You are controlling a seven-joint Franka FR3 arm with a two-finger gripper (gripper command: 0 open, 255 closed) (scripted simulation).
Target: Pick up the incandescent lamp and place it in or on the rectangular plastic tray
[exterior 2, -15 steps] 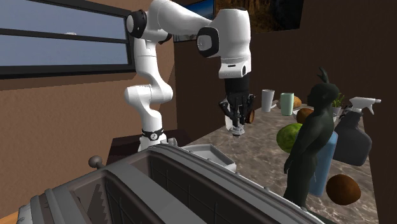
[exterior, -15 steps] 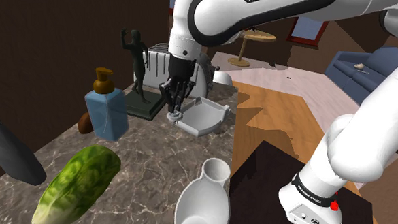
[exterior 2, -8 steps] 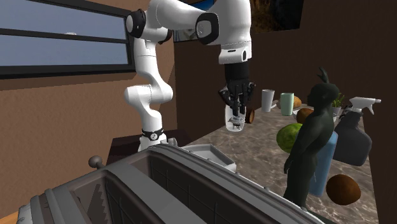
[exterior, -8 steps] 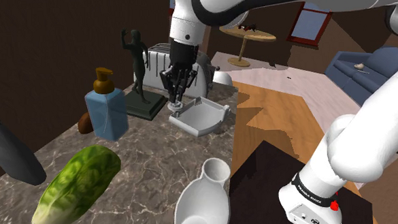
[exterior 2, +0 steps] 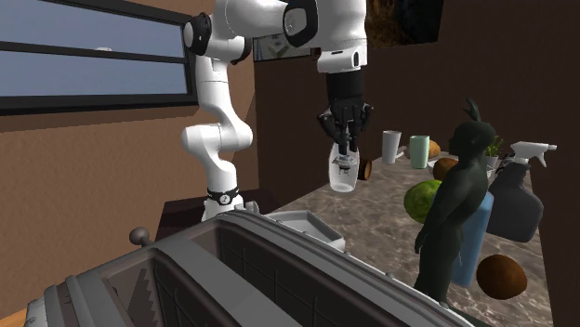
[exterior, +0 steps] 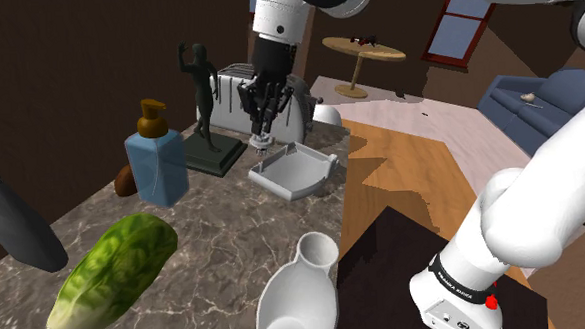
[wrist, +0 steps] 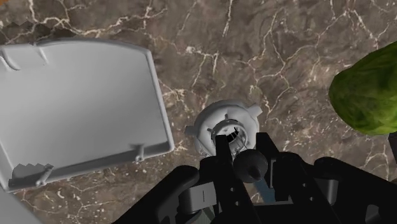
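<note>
The incandescent lamp point(exterior: 263, 144) is a small clear bulb hanging base-up from my gripper point(exterior: 262, 130), which is shut on its base. It hangs well above the marble counter, just off the near corner of the grey rectangular tray point(exterior: 299, 172). In the second exterior view the lamp point(exterior 2: 343, 173) dangles below the gripper point(exterior 2: 346, 149), with the tray point(exterior 2: 307, 225) lower, behind the toaster. In the wrist view the lamp point(wrist: 227, 126) sits between the fingers point(wrist: 222, 153), and the empty tray point(wrist: 76, 108) lies beside it.
A blue soap bottle point(exterior: 158, 156) stands left of the tray, and a dark statue point(exterior: 200, 92) and a toaster point(exterior: 236, 90) stand behind it. A lettuce point(exterior: 114, 275), a white vase point(exterior: 300, 293) and a dark spray bottle point(exterior: 18, 228) lie nearer. The counter ends just past the tray.
The gripper has risen straight up from near the counter with the lamp in it, drifting slightly toward the toaster. The tray has not moved.
</note>
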